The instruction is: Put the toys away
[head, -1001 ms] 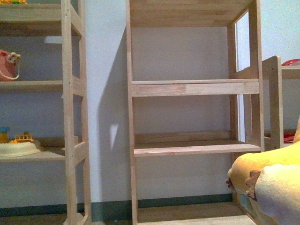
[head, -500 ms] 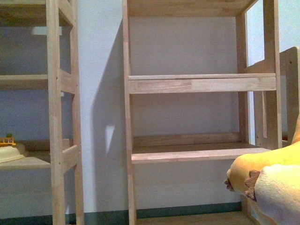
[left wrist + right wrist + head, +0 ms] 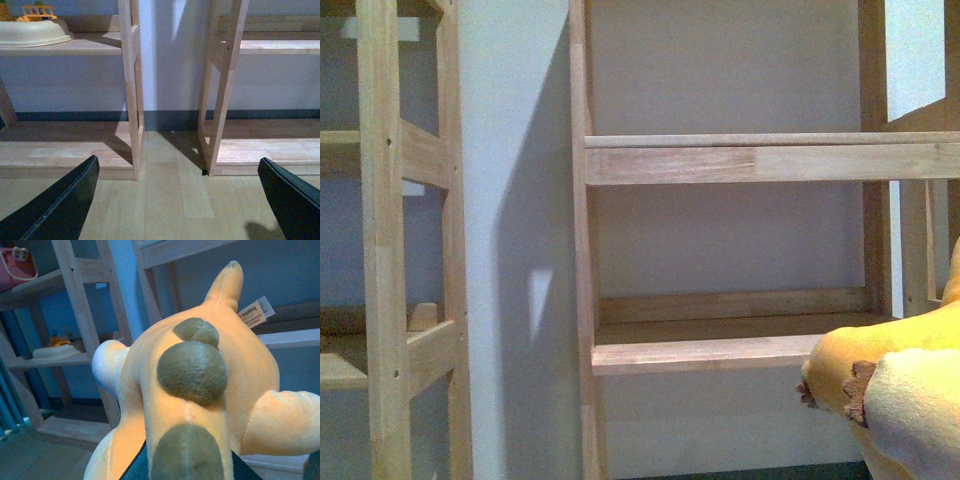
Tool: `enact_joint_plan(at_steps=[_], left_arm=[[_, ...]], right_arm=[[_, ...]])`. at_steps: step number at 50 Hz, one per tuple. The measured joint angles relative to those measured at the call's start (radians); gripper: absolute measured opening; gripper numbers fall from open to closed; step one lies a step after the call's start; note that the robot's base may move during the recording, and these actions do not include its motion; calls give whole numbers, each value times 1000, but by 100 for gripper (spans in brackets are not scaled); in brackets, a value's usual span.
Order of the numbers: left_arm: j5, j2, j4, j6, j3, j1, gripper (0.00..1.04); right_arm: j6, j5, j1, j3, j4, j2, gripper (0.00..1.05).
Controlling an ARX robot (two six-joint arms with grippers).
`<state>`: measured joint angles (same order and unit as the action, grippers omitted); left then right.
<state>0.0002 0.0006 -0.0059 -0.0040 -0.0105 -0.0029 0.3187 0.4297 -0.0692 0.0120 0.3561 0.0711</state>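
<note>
Both shelf units look nearer than in the earlier frame, the left unit (image 3: 380, 250) now cropped; the left gripper (image 3: 177, 165) is held wide open, empty, over the floor (image 3: 165, 210); the lower shelf (image 3: 700, 352) of the middle unit (image 3: 582, 200) is seen bare, up-left of the plush animal (image 3: 895, 380); that toy is clamped by the right gripper (image 3: 187, 474), long axis aimed shelfward; only the shelf's front edge is judged an obstacle.

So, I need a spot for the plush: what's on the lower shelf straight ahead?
Nothing shows on the lower shelf; its right end is hidden behind the plush toy.
</note>
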Motion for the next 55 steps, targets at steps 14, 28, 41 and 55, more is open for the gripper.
enact_joint_plan(at_steps=[14,28,41,55], left_arm=[[0,0,0,0,0,0,98],[0,0,0,0,0,0,98],[0,0,0,0,0,0,98],[0,0,0,0,0,0,98]], right_arm=[[0,0,0,0,0,0,7],[0,0,0,0,0,0,7],[0,0,0,0,0,0,7],[-196,37,-114,137,-203,128,7]])
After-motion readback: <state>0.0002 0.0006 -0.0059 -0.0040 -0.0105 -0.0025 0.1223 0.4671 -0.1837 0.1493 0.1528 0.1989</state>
